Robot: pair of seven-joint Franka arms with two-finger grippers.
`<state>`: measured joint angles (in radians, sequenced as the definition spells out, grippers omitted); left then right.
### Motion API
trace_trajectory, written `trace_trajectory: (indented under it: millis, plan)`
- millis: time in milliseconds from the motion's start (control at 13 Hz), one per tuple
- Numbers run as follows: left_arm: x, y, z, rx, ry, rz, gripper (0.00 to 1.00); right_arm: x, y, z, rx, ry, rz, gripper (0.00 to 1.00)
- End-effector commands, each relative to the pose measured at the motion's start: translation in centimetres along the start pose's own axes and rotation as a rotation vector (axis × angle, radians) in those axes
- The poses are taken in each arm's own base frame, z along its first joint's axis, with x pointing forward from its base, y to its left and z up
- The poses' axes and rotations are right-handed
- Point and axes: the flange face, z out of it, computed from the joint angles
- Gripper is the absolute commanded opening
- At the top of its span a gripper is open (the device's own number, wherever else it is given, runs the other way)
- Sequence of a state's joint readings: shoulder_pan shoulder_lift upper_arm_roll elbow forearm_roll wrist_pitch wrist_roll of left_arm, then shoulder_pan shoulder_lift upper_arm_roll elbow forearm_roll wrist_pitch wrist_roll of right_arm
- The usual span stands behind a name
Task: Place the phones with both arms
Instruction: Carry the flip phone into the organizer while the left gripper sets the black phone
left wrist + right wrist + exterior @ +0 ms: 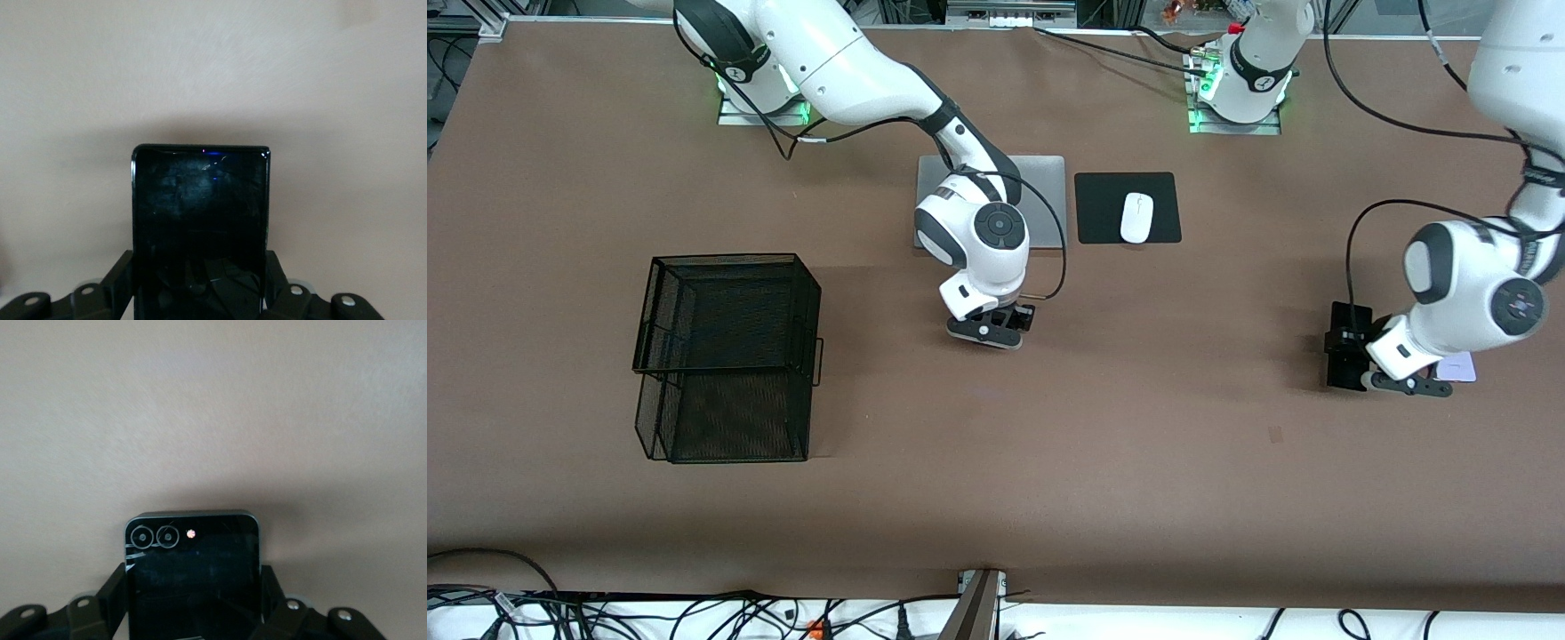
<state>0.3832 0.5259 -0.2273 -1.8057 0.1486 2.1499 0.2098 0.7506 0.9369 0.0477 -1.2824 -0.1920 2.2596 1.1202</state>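
Nearest my front camera sits the black wire basket [725, 356], a two-tiered mesh one, toward the right arm's end of the brown desk [1049, 462]. I see the right pincer [989, 331] down near the middle of the desk, just nearer the camera than the silver laptop [1049, 191], which its arm partly covers. In the right wrist view that pincer is clamped on the small black phone [192, 577], a squarish one with two round lenses and a small red dot along its top edge; a finger [112, 597] presses each side edge of it. From the front the phone itself is mostly hidden under the pincer.

At the left arm's end of the desk I have the left pincer [1405, 384] low over the long black phone [1343, 347]. The left wrist view shows it closed on that phone [200, 227], both fingers [120, 280] against the long sides, the glossy screen facing up, the desk close below it. Just beside this pincer lies the white-lavender phone [1458, 366], only a corner of it showing past the arm.

Farther from the camera, beside the laptop, a white mouse [1136, 217] rests on a black mouse pad [1103, 209]
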Motion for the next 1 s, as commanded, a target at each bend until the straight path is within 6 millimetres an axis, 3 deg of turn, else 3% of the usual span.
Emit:
trace_trajectory:
  millis: [0, 232, 386, 463, 617, 849, 926]
  plan:
    - [1.8, 1.5, -7.5, -0.063, -0.029, 0.008, 0.18, 1.4, 0.2, -6.6, -0.025, 0.010, 0.000, 0.20]
    - [3.6, 6.9, -12.9, -0.073, -0.029, 0.085, 0.17, 4.0, 3.0, -15.6, -0.042, -0.036, 0.009, 0.20]
    - [4.5, 12.9, -14.9, -0.091, -0.014, 0.175, 0.17, 7.8, 7.1, -20.8, -0.004, -0.092, -0.014, 0.20]
    - [4.9, 16.7, -14.7, -0.100, -0.017, 0.234, 0.18, 9.5, 9.7, -22.3, -0.024, -0.116, -0.043, 0.20]
    - [5.3, 26.4, -12.7, -0.101, -0.040, 0.341, 0.18, 12.9, 15.4, -24.1, -0.068, -0.156, -0.075, 0.20]
    - [5.5, 38.3, -10.2, -0.105, -0.001, 0.179, 0.18, 17.1, 25.8, -24.7, -0.085, -0.172, -0.157, 0.20]
    - [5.7, 41.7, -7.9, -0.120, 0.014, 0.164, 0.18, 18.3, 29.5, -24.4, -0.074, -0.184, -0.186, 0.20]
